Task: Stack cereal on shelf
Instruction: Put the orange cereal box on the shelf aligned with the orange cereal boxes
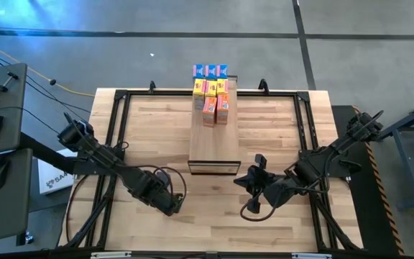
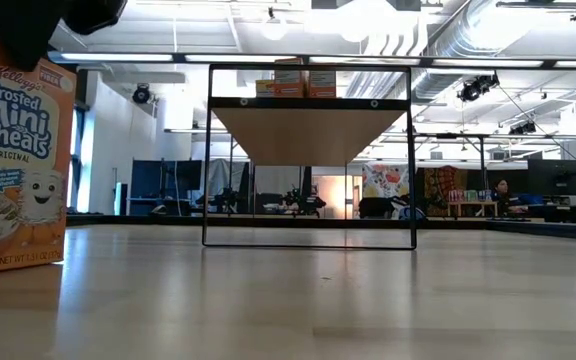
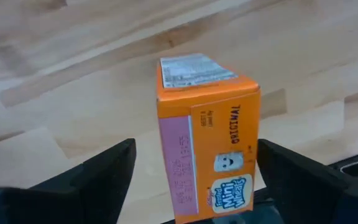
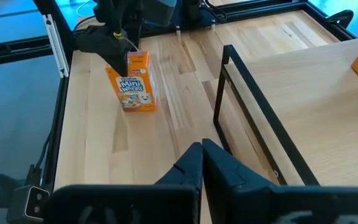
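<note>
**Orange box stands between the left fingers, not yet gripped**

The box [image 3: 207, 146], an orange Mini-Wheats carton, stands upright on the table [image 1: 279, 144], directly under the left gripper [image 1: 169, 203] and between its two fingers [image 3: 98, 177]. It is thin cardboard: likely very light, stiff along its edges but easy to dent on its broad faces, and smooth enough to slip if pinched weakly. Being tall and narrow, it may tip with a sideways nudge. A sensible hold is across the narrow sides near the top, with gentle pressure, keeping it upright.

The left gripper is spread wide. Bare wood shows on one side of the box between it and the finger, so nothing is clamped and I see no contact.

The shelf [image 1: 213, 137] lies ahead and to the right of the left gripper, well apart from it. The stacked boxes [image 1: 212, 93], blue, yellow and orange, sit at the shelf's far end, farthest from both grippers.

The right gripper [image 1: 256, 196] waits just beside the shelf's near end, its fingers pressed together on nothing, with the orange box well off to its left.
</note>
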